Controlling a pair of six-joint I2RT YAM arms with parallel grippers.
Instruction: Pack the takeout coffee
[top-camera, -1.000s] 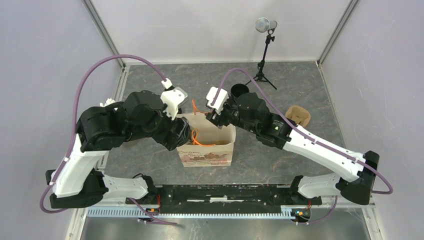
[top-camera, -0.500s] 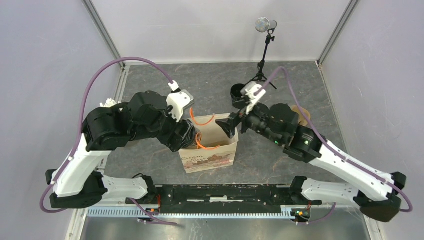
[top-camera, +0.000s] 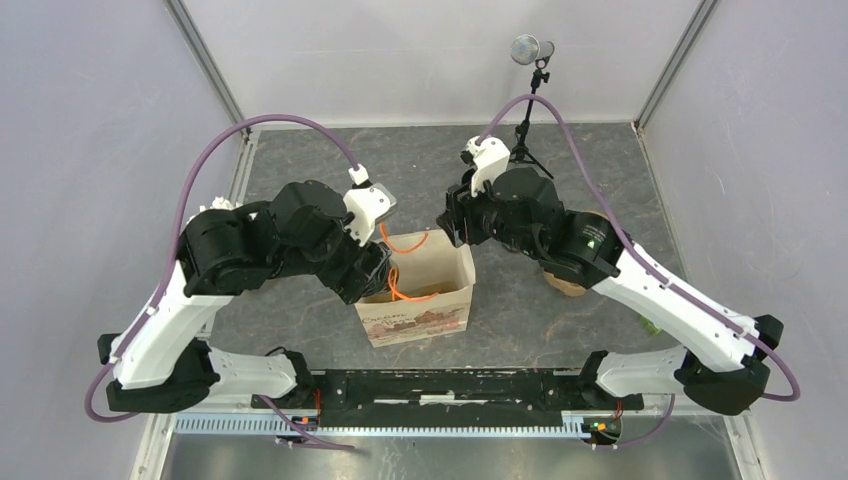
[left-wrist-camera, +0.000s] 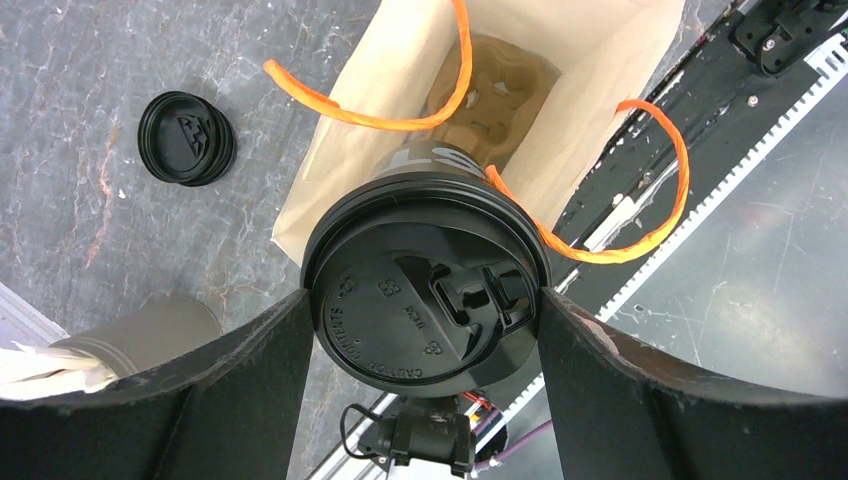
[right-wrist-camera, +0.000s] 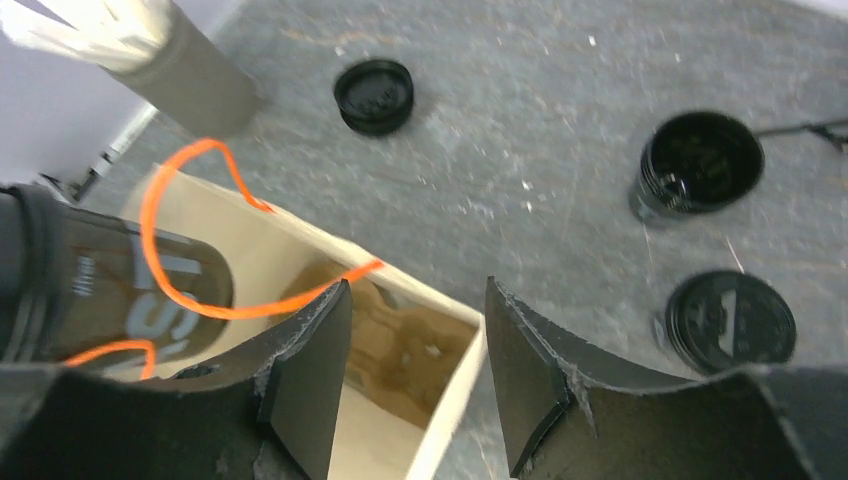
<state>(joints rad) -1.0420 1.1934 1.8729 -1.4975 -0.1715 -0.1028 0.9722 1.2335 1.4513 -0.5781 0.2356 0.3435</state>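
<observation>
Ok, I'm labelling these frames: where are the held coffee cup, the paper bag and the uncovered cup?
held coffee cup (left-wrist-camera: 405, 318), left wrist view, centre of its lid.
paper bag (left-wrist-camera: 340, 185), left wrist view, its left paper wall.
uncovered cup (right-wrist-camera: 700, 160), right wrist view, its open dark inside.

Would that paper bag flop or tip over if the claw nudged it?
Probably floppy: the paper bag has thin walls and its orange handles droop loosely. It seems light, so a nudge may slide or tip it, though the pulp carrier inside might steady it.

Glossy plastic lid (left-wrist-camera: 400, 320), matt paper bag (left-wrist-camera: 600, 80).
</observation>
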